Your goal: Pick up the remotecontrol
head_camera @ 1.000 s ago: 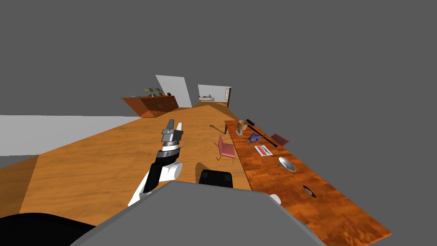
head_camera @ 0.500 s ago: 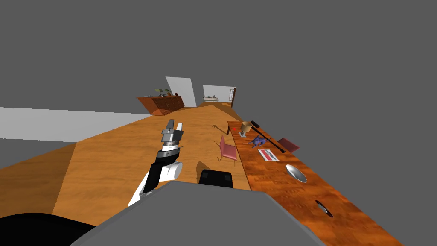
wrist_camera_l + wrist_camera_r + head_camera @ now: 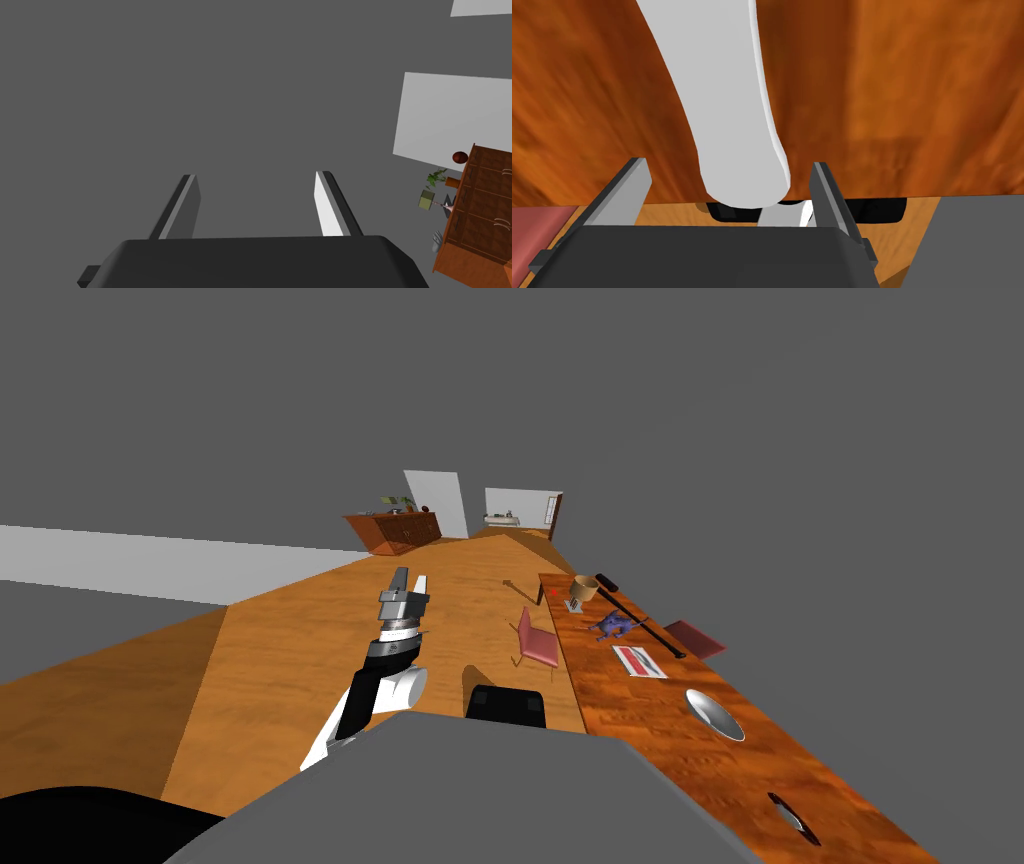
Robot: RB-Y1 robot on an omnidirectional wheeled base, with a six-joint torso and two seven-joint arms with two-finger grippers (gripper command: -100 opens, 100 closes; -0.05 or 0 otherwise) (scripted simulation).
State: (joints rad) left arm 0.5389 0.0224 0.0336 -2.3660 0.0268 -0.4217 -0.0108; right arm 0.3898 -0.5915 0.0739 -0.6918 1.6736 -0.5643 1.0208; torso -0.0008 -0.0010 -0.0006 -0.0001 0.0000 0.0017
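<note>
A long wooden table (image 3: 640, 728) runs along my right side. Near its close end lies a small dark, elongated object (image 3: 790, 814) with a pale patch; it may be the remote control, but I cannot tell. My left gripper (image 3: 410, 583) is held out in front of me over the floor, far from the table. Its fingers stand open around nothing (image 3: 256, 175). My right gripper (image 3: 729, 170) is over the table, open and holding nothing, with brown wood behind it.
Further along the table are a silver bowl (image 3: 714, 714), a red and white booklet (image 3: 639, 661), a purple toy (image 3: 614, 625), a black bat (image 3: 640, 618) and a tan cup (image 3: 583, 586). A pink chair (image 3: 535, 640) stands beside the table. A wooden sideboard (image 3: 395, 530) is far ahead.
My view has turned and advanced: the table and its objects have slid right and nearer, and the dark object has dropped toward the lower right. Neither arm has moved.
</note>
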